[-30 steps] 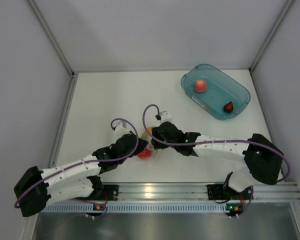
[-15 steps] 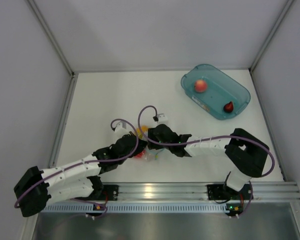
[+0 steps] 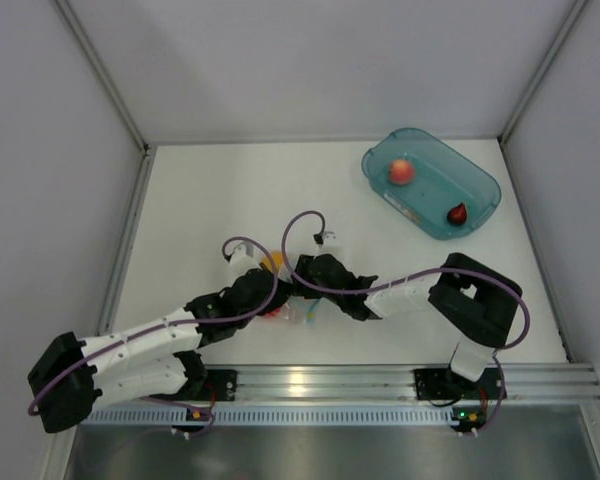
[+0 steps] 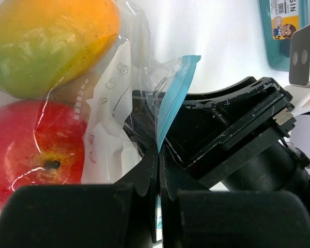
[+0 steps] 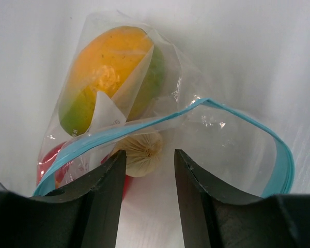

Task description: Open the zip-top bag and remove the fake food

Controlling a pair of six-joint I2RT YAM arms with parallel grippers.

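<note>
The left claw (image 4: pixel 159 173) is pinching the blue zip strip (image 4: pixel 173 98) of the bag (image 4: pixel 113 103). The right claw (image 5: pixel 146 178) is hanging with its fingers apart, just before the bag's gaping mouth.

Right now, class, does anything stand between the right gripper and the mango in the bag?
Yes. In the right wrist view the open right gripper faces the gaping mouth of the zip-top bag, but a small beige piece lies directly ahead, and clear film with its teal strip crosses before the mango.
</note>
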